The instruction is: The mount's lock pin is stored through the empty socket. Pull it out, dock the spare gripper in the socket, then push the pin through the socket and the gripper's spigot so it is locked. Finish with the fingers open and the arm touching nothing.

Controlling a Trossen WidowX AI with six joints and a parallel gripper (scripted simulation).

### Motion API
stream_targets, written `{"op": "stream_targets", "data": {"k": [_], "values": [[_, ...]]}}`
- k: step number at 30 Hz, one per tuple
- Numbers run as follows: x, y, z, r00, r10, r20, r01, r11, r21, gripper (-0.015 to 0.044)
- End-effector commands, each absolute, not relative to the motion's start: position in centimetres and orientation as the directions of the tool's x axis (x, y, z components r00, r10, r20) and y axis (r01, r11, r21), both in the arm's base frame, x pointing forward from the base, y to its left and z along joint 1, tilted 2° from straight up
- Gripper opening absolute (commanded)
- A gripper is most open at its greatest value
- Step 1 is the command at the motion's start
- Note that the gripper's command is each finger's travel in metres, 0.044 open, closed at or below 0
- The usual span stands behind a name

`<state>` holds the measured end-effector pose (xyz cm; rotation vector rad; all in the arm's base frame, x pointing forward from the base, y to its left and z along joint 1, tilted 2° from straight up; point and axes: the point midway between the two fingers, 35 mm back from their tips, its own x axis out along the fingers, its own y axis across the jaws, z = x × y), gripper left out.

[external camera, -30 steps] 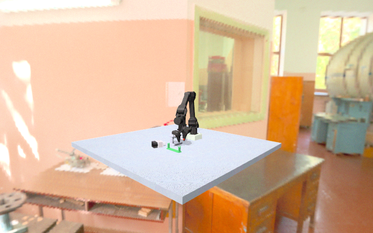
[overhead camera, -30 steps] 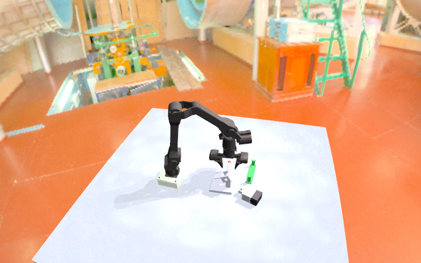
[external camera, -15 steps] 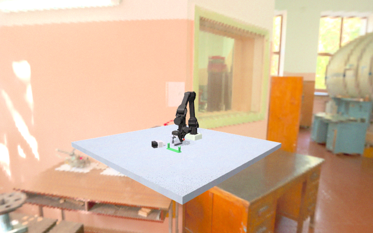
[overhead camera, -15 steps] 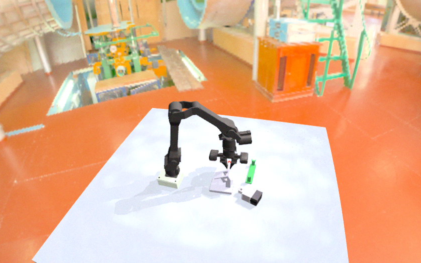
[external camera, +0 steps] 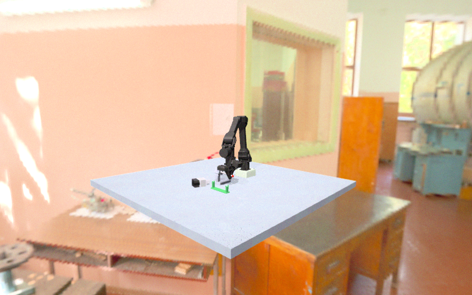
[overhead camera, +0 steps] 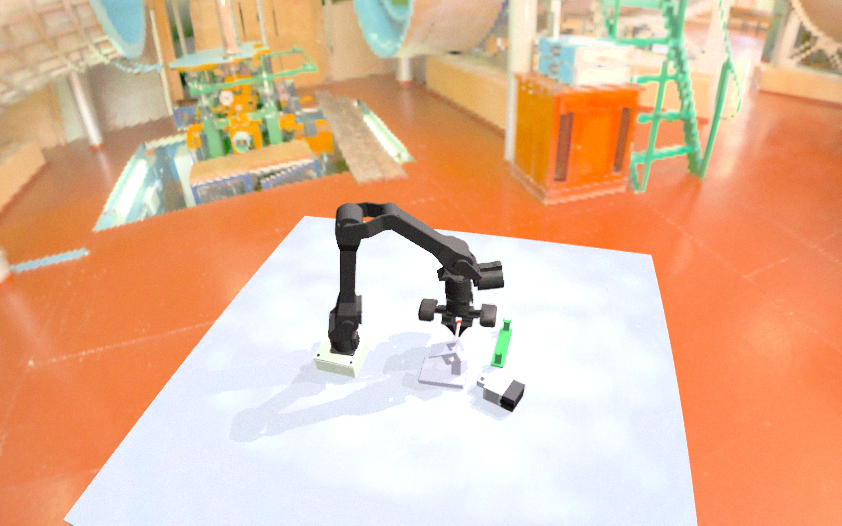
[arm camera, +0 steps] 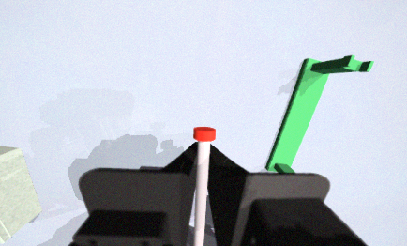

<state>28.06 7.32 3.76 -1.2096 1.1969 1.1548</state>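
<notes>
Two uprights top the green rack [overhead camera: 502, 346] [external camera: 220, 189] [arm camera: 299, 115] beside the tool [overhead camera: 457, 331] [external camera: 230, 178] [arm camera: 203, 146], gripping the pin [overhead camera: 457, 329] [arm camera: 202, 188].

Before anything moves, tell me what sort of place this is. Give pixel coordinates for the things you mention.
Probably an old workshop or technical lab: a large ribbed cylindrical tank [external camera: 461, 91], worn wooden desk [external camera: 292, 252] and green metal ladder [overhead camera: 672, 78].

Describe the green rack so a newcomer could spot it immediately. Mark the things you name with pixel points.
On the pale table [overhead camera: 372, 463] [external camera: 230, 220], find the black arm [overhead camera: 411, 228] [external camera: 243, 139]. Just beyond its hand [overhead camera: 457, 331] [external camera: 229, 178] [arm camera: 201, 146], away from the base, lies a narrow bar with a short upright at each end [overhead camera: 503, 346] [external camera: 220, 189] [arm camera: 300, 115]. Unlike its neighbours, it is bright green.
</notes>
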Motion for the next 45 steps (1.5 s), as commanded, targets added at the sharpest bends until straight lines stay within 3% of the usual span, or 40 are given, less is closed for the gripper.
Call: {"op": "stream_targets", "data": {"k": [1, 45], "values": [[28.2, 7.6, 4.1, 0.042, 0.056, -0.998, -0.998, 0.042, -0.04, 0.0], [28.5, 10.3, 4.9, 0.05, 0.113, -0.992, -0.998, 0.048, -0.045, 0.0]]}}
